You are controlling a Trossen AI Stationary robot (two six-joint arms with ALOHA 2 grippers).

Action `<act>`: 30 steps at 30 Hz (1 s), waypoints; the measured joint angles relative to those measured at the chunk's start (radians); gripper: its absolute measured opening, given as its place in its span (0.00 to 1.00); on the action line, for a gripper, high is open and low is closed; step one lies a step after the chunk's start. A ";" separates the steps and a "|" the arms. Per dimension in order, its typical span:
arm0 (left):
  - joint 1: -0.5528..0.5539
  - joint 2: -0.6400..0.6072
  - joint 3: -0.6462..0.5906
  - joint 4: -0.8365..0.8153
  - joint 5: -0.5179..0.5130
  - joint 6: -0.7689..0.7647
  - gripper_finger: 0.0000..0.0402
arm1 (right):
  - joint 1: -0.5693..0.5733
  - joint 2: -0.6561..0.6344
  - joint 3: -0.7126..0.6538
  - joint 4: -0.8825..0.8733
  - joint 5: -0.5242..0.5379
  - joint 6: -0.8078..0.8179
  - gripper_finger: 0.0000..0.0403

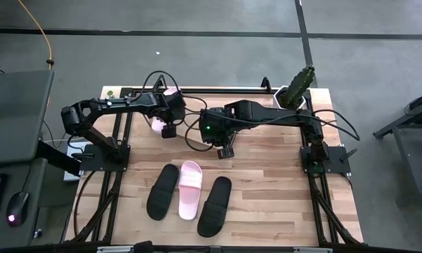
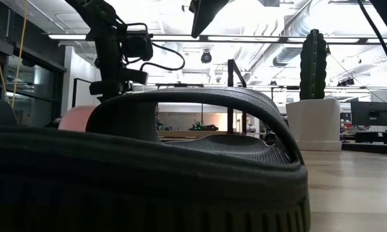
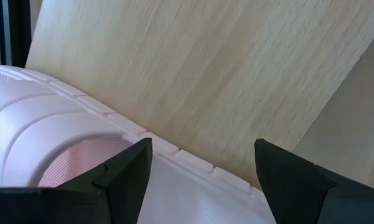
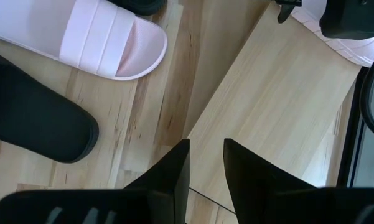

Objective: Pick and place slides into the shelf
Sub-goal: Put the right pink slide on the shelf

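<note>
A lab or open workshop is showing here: exposed ducts (image 2: 322,32) and strip lights (image 2: 77,37) are running overhead, cluttered workbenches (image 2: 199,127) are standing behind, and a grey concrete floor (image 1: 196,60) is surrounding the tabletop (image 1: 267,190).

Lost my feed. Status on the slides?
Left end effector open over pink slide at shelf. Right end effector empty. Three other slides on table. Nothing blocking.
</note>
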 joint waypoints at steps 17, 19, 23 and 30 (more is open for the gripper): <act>0.000 0.000 0.001 -0.051 -0.159 -0.057 0.66 | 0.000 0.000 0.000 0.000 -0.016 0.000 0.22; 0.000 0.000 0.002 -0.054 -0.172 -0.064 0.66 | 0.000 0.000 0.000 0.000 -0.020 0.000 0.22; 0.000 0.000 0.002 -0.067 -0.180 -0.073 0.66 | 0.000 0.000 0.000 0.000 -0.026 0.000 0.22; 0.000 -0.001 0.002 -0.095 -0.216 -0.103 0.66 | 0.000 0.000 0.000 0.010 -0.026 0.000 0.22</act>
